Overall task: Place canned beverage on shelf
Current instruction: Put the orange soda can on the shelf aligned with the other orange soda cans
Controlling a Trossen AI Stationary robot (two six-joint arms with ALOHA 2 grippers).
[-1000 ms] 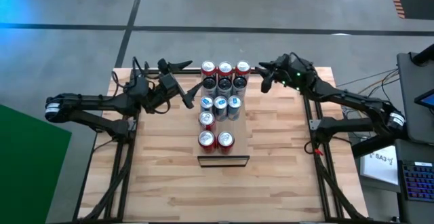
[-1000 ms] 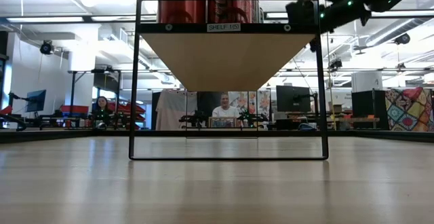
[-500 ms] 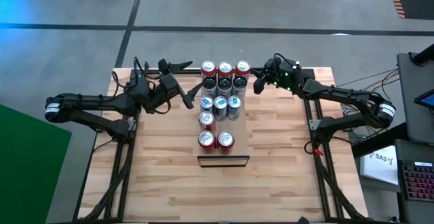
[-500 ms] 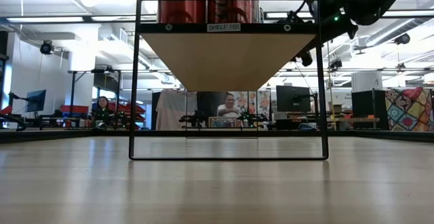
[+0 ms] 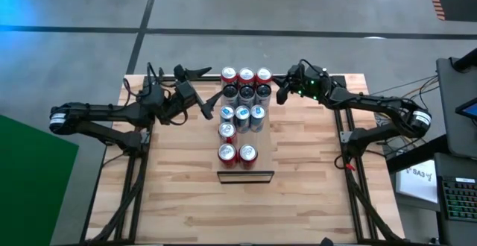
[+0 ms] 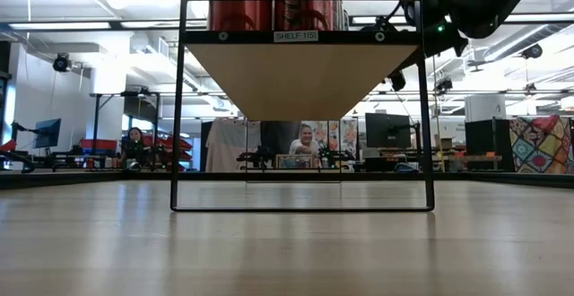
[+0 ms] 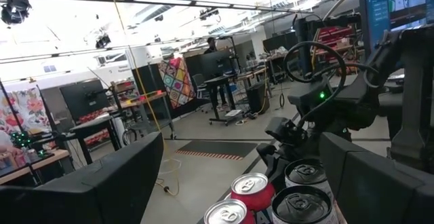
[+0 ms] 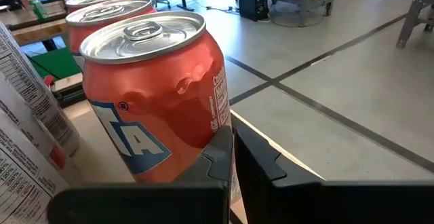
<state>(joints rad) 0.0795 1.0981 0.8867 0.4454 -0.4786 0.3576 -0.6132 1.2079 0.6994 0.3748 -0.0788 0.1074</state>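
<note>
Right gripper (image 5: pixel 282 93), fingers shut, empty, beside red can (image 5: pixel 264 75): nudge gently into row. Left gripper (image 5: pixel 203 91) wide open, empty.

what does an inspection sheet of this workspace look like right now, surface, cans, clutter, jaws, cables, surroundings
surface: planked wooden tabletop, bare around the shelf
job's things: shelf runs down the table's middle, carrying twelve upright cans; red cans fill the far row, a dark row and a blue-and-silver row next, three more red cans nearer
clutter: nothing seen
grippers: left gripper, jaws open, beside the shelf's left edge, holding nothing; right gripper, jaws shut, its tips against the far-right red can, not around it
cables: wires trail off the table's right side
surroundings: grey floor; a person sits beyond the table
</note>
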